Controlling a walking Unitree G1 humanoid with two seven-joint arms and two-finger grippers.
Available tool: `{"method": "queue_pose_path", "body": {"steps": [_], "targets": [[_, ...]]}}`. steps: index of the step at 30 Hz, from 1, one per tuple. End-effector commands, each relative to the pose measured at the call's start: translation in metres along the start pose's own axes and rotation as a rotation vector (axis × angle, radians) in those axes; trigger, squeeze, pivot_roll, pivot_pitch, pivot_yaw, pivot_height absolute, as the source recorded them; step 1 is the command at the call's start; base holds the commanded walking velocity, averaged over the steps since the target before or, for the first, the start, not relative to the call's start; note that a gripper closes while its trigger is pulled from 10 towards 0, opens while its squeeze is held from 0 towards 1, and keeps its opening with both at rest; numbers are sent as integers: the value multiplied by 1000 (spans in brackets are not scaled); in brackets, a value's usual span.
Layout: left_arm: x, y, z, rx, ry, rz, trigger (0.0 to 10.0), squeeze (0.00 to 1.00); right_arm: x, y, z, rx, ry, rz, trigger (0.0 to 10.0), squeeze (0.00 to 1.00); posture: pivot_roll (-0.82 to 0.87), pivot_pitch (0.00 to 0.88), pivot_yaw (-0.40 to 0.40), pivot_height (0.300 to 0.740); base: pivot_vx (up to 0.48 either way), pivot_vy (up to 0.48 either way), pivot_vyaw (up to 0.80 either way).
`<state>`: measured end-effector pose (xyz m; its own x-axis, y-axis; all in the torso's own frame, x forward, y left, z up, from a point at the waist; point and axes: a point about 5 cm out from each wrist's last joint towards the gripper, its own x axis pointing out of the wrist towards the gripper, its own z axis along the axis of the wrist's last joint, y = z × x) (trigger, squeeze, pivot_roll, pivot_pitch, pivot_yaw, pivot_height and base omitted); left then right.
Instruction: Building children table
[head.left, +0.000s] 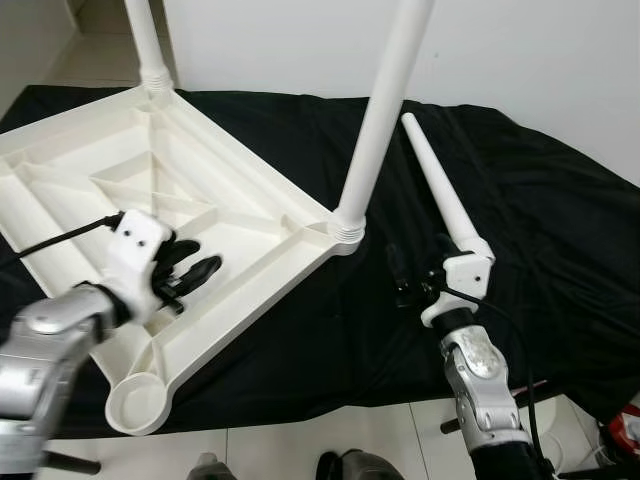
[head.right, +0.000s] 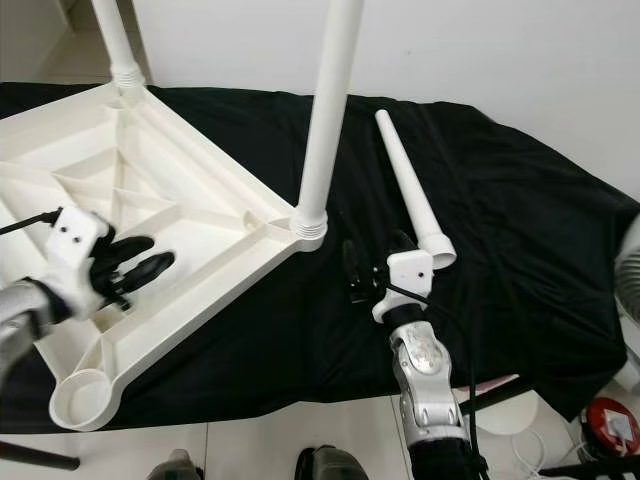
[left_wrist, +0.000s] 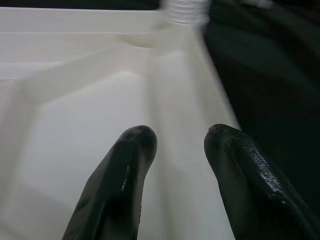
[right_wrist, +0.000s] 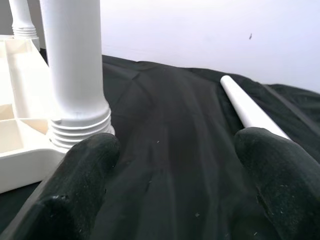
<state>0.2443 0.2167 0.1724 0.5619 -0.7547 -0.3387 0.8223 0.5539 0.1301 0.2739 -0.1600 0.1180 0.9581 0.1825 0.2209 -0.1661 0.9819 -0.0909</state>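
Between your right gripper's parted, empty fingers lies bare black cloth; the loose leg rests just beside them, to the robot's right. Your left gripper, fingers also apart and holding nothing, hovers over the ribbed underside of the upturned tabletop. Two legs already stand screwed in. Judgement: leg fitting is underway; next, grasp the loose leg and carry it to the open near-corner socket.

Home room: tiled floor, white wall.
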Motion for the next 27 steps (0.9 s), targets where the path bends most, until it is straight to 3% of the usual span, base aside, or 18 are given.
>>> {"method": "queue_pose_path", "body": {"steps": [1,5,10,17,18,27], "targets": [[-2,-2,-3,23,-4,-54,10000,0,2,0,-1,2,-6,6,10000,0,143,5,-108,740,0,0,0],[-11,11,-5,0,21,36,10000,0,2,-1,-1,-4,-8,6,10000,0,131,5,-110,740,0,0,0],[-28,29,-2,60,48,165,10000,0,-1,-4,-1,-11,-6,-1,10000,0,126,10,-102,740,0,0,0],[-37,37,-5,54,73,191,10000,0,-4,-4,-4,-12,1,-9,10000,0,127,21,-90,740,0,0,0],[-46,45,-12,70,128,223,10000,0,-5,-2,-6,-10,3,-15,10000,0,125,23,-87,740,0,0,0],[-67,61,-21,135,274,320,10000,0,-5,-1,-8,-5,9,-22,10000,0,145,28,-79,740,0,0,0]]}}
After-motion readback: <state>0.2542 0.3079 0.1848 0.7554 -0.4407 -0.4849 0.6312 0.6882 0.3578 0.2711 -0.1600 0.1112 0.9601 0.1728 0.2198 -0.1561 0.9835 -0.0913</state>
